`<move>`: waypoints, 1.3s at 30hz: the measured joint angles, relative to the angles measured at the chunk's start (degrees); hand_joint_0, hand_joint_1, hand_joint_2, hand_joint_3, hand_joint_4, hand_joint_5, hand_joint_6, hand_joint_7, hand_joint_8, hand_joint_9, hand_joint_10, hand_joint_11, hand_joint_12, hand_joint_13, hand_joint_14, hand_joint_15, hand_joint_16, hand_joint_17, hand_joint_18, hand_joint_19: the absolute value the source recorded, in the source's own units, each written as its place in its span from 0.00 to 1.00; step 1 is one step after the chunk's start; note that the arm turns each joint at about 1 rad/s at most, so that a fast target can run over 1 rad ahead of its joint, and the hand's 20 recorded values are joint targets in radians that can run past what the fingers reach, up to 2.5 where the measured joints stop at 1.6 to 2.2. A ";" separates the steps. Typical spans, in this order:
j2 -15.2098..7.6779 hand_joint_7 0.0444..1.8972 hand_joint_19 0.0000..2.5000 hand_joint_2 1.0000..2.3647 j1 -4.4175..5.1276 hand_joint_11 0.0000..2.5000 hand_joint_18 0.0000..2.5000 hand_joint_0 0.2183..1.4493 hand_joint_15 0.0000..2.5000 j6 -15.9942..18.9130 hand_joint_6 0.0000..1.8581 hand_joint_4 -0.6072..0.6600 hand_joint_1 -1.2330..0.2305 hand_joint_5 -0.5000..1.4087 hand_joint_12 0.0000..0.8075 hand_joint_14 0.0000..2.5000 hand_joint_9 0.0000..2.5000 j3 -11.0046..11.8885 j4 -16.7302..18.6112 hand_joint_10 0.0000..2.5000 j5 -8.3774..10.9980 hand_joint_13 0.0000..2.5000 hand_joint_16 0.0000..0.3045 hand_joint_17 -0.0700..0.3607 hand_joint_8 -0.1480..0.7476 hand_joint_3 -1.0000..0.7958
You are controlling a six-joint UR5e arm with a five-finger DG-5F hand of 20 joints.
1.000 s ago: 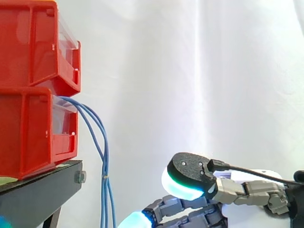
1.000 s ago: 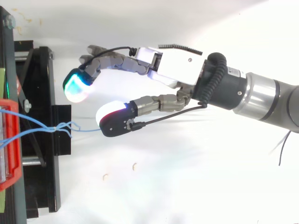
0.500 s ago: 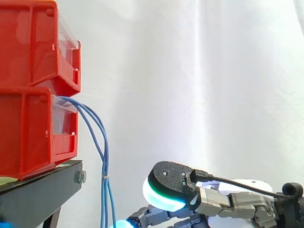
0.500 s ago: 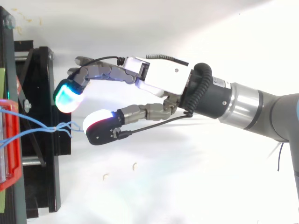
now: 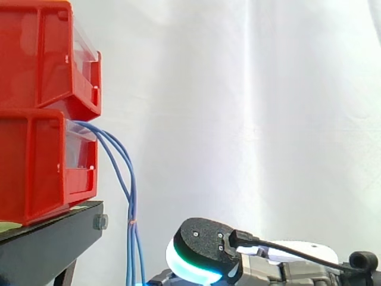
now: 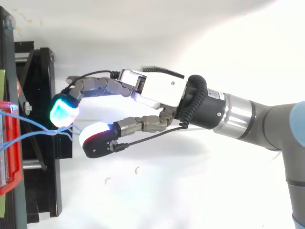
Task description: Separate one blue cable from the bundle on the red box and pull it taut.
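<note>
Several blue cables [image 5: 123, 173] leave the lower red bin [image 5: 41, 167], arc over its front and hang down past the black stand [image 5: 53, 238]. From above, the blue cables [image 6: 31, 130] run right from the red bin [image 6: 10, 176] and meet at a tie near the stand's edge. My hand [image 6: 155, 90] reaches in from the right, open, with its fingers gently bent. A cyan-green fingertip [image 6: 63, 112] hovers just behind the tie and the thumb [image 6: 97, 140] lies just in front, with the cable ends in the gap. I see no pinch on a cable. In the side view the hand [image 5: 199, 250] is low, right of the hanging cables.
A second red bin [image 5: 47, 59] is stacked on the lower one. The black stand [image 6: 43, 90] lies along the left in the top view. A white curtain hangs behind. Small crumbs [image 6: 107, 180] lie on the white floor.
The hand has moved left toward the cables and sunk lower in the side view. Fingertip and thumb now flank the cable tie. The cables have not moved.
</note>
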 measured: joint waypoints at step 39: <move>5.67 0.61 0.07 0.01 -0.78 0.06 0.17 0.29 0.06 -1.53 0.34 0.64 0.36 0.21 0.45 0.00 0.23 2.32 -8.16 0.00 -4.61 0.17 0.17 0.44 0.51 0.34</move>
